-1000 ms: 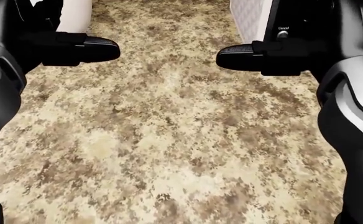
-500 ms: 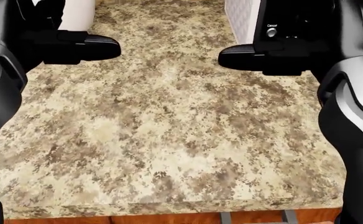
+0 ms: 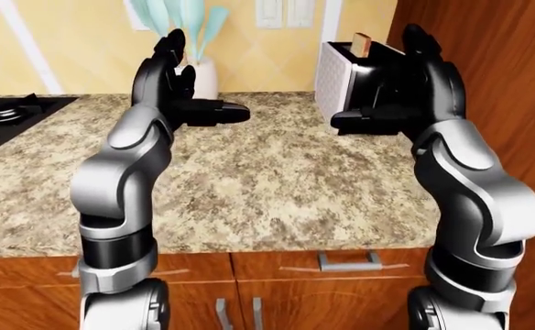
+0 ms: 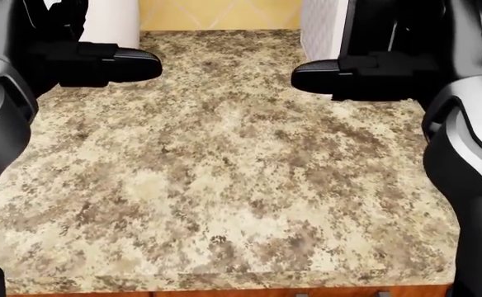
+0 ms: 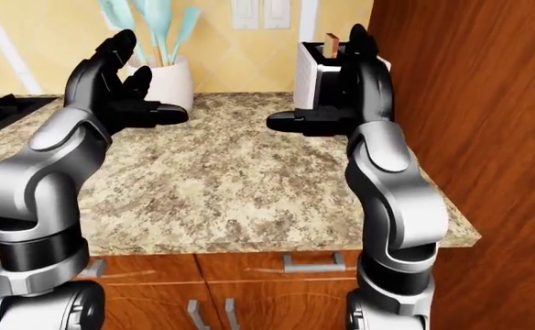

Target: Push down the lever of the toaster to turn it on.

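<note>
- The toaster, white-sided with a dark end panel, stands on the granite desk against the yellow wall, just beside the wooden cabinet side. A slice of bread stands up out of its slot, which suggests the lever is not yet pressed.
- The right robot hand is raised well short of the dark end of the toaster, fingers spread wide and upright, thumb pointing away from the toaster toward the left of the left-eye view. It holds nothing. Its palm hides the end panel, so the lever cannot be seen; the hand does not touch it yet.
- Judgement: this hand is still well in front of the toaster's end, not yet over the lever; the approach appears hardly begun, the press itself not done.
- The left robot hand is also spread wide and empty, held well apart from the toaster, above the desk near a white utensil holder. It appears parked clear of the work.
- A black stove lies far from the toaster, at the desk's opposite end.
</note>
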